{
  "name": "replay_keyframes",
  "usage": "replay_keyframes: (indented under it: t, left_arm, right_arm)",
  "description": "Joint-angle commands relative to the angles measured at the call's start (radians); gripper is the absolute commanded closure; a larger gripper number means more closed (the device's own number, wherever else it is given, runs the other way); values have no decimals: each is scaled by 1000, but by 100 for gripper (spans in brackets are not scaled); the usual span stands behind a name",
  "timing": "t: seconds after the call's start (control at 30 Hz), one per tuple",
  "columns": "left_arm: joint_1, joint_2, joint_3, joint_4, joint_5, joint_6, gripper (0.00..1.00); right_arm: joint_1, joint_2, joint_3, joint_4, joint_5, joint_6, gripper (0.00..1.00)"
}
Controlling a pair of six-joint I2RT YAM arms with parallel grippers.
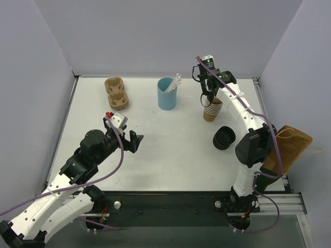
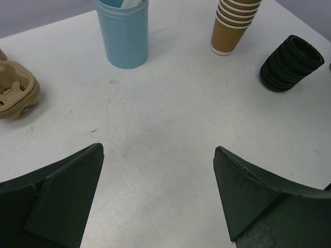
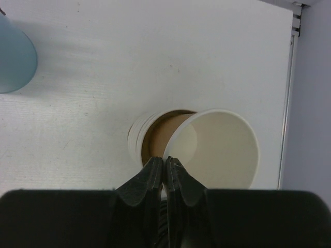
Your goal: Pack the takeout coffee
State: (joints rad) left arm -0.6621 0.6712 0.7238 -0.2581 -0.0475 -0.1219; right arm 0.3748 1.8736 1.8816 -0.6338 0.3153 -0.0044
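Observation:
No cup with a black lid on it shows in any view. A stack of tan paper cups [image 1: 212, 110] stands at the back right, also in the left wrist view [image 2: 234, 28]. My right gripper [image 1: 208, 97] is shut on the rim of the top paper cup [image 3: 222, 150], which sits tilted and partly out of the stack [image 3: 154, 135]; the gripper [image 3: 165, 161] pinches the cup's wall. A stack of black lids [image 1: 224, 137] lies in front of the cups, also in the left wrist view [image 2: 290, 63]. My left gripper [image 1: 135, 141] is open and empty over bare table [image 2: 158, 150].
A light-blue cup with white sticks [image 1: 166, 94] stands at the back centre, also in the left wrist view [image 2: 124, 33]. A brown pulp cup carrier [image 1: 116, 93] lies at the back left. A brown paper bag [image 1: 290, 147] sits off the table's right edge. Grey walls enclose the table.

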Motion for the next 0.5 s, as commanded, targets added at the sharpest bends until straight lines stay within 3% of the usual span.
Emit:
replay_keyframes:
  t: [0.0, 0.27, 0.47]
  left_arm:
    - [-5, -39, 8, 31, -64, 7, 3]
    - [-4, -96, 25, -27, -429, -12, 3]
    - [-4, -174, 26, -47, -636, -28, 3]
  right_arm:
    - [45, -85, 103, -44, 146, -65, 93]
    - [153, -117, 200, -75, 214, -123, 93]
    - [252, -194, 127, -75, 64, -20, 92]
